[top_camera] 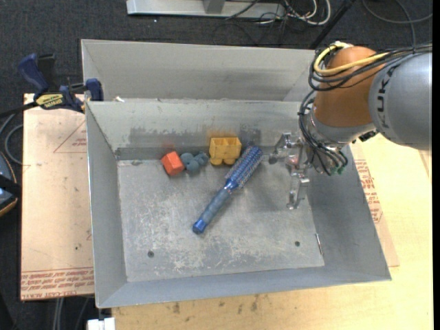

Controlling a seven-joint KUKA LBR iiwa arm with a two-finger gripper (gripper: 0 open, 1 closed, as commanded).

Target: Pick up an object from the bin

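The gripper [291, 172] is hanging low over the right part of the bin [206, 270], its claw standing open and gripping nothing. The blue brush [227, 192] is lying slantwise just left of it, not touching.

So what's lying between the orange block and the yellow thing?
In the camera view, a small grey-blue lump sits between the orange block and yellow thing.

Even bright light; soft shadows; faint sheen on bin wall [199, 74].
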